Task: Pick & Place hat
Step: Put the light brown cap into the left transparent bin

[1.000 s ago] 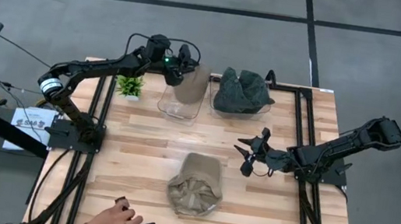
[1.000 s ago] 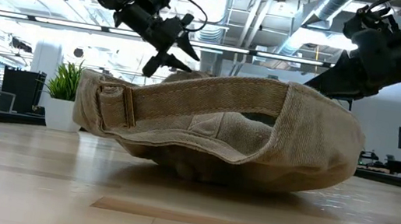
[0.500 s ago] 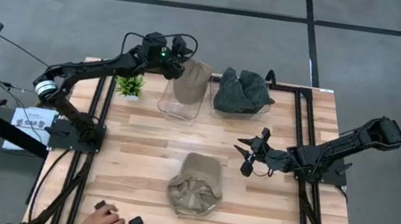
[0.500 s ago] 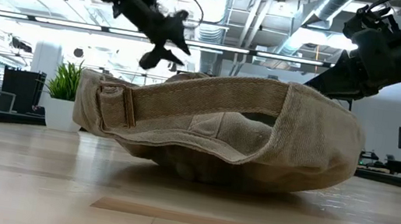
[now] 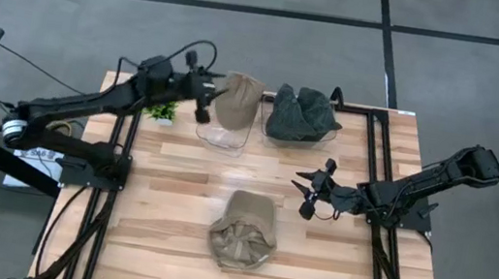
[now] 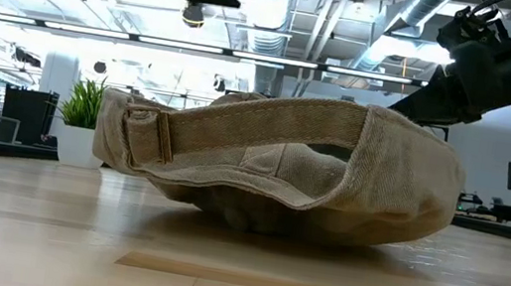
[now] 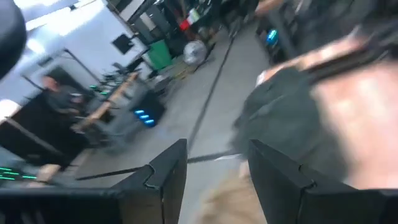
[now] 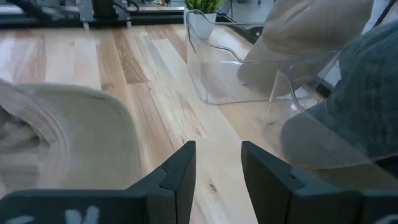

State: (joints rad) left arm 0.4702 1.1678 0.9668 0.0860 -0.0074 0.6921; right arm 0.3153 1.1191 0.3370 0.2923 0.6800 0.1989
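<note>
One tan hat (image 5: 236, 101) sits beside left tool (image 5: 204, 100).

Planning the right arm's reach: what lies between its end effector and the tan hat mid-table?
Only bare wood, per the high view, between the right end effector and the tan hat.

Left wrist view motion-blurred; dark hat (image 7: 283, 134) indistinct, room beyond smeared.
</note>
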